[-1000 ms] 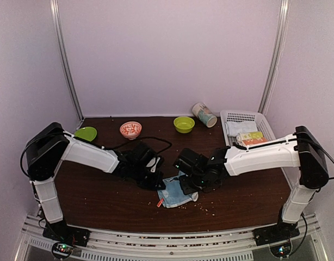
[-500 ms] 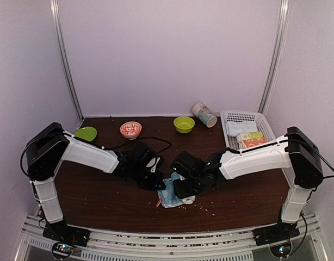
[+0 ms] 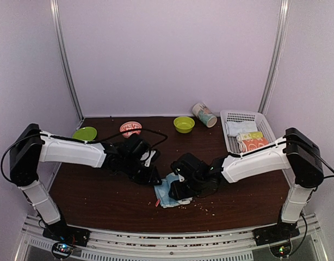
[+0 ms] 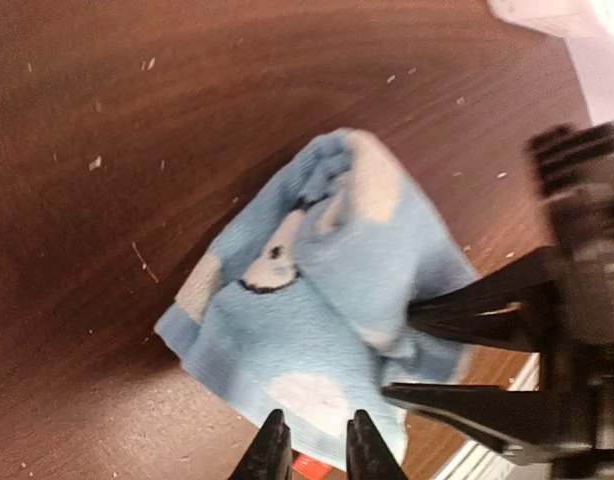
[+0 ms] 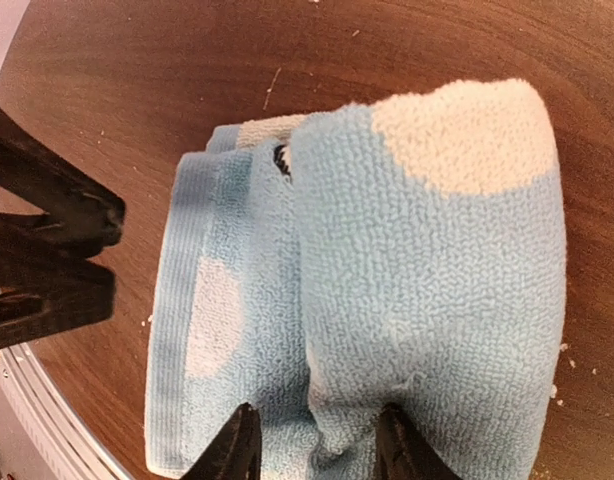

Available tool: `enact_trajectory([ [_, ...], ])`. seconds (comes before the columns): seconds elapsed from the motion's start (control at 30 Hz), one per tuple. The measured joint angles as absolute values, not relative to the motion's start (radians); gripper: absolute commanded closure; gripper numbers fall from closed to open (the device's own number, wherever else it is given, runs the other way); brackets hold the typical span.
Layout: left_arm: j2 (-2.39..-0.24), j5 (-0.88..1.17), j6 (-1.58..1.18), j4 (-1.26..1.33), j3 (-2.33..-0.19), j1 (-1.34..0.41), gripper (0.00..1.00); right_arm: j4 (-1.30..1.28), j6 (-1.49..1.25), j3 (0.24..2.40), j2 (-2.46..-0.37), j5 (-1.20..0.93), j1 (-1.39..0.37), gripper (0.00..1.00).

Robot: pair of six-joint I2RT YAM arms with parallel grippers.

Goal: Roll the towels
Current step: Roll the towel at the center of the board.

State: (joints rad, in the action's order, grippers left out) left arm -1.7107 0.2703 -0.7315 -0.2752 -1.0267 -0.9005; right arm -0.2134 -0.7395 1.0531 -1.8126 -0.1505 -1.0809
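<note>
The light blue towel (image 3: 168,194) lies partly rolled on the brown table, its white dots and a Mickey head showing in the left wrist view (image 4: 317,290) and its fold in the right wrist view (image 5: 417,270). My right gripper (image 3: 175,190) (image 5: 312,445) is opening at the rolled fold; it also shows in the left wrist view (image 4: 399,352). My left gripper (image 3: 154,176) (image 4: 312,450) hovers at the towel's flat left edge, jaws nearly together and empty. An orange roll (image 3: 254,142) lies in the basket.
A white basket (image 3: 265,126) at back right holds a pale blue-white roll (image 3: 235,128) and a yellow-green roll (image 3: 249,135). A green plate (image 3: 85,133), a red patterned bowl (image 3: 130,128), a green bowl (image 3: 184,124) and a tipped paper cup (image 3: 204,115) line the back. Crumbs dot the table.
My right gripper has moved left with the towel's fold, so the towel looks shorter and thicker. My left gripper has risen a little.
</note>
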Motion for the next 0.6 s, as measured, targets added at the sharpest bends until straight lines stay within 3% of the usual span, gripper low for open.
enact_trajectory([
  [0.6, -1.943, 0.347, -0.734, -0.234, -1.24, -0.891, 0.88, -0.146, -0.744, 1.023, -1.805, -0.176, -1.075, 0.51],
])
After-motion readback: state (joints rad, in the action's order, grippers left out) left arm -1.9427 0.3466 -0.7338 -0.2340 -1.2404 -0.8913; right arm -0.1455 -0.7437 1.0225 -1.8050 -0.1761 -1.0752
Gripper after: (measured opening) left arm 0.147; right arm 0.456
